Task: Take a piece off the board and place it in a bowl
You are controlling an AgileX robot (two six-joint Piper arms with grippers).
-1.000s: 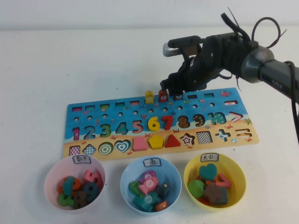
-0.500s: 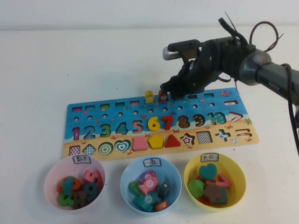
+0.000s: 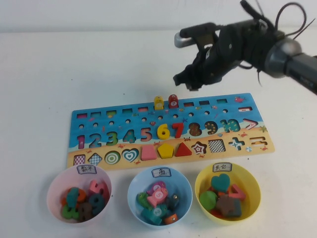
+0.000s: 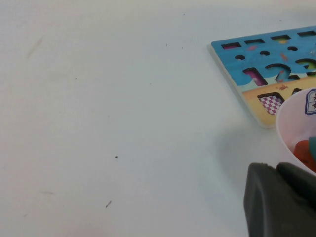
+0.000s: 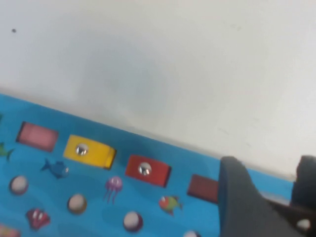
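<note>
Piece point(image 5: 291, 217): small, light, rigid, smooth-topped peg, probably slippery, pinched by its sides in right gripper point(image 3: 189, 83), clear above far edge of board point(image 3: 89, 119), well apart from light blue bowl point(image 3: 184, 184); left gripper point(image 4: 279, 197) parked beside pink bowl point(image 4: 291, 123), fingers pressed together.

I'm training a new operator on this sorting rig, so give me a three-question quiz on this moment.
1. True or false: the yellow peg and the red peg stand in the far row of the board.
2. Which bowl sits in the middle of the row? A pink, B light blue, C yellow.
3. Which pincer hangs above the board's far edge, and what does it carry?

Key
1. True.
2. B, the light blue bowl.
3. The right pincer, apparently shut on the piece. The left pincer sits beside the pink bowl, outside the high view.
</note>
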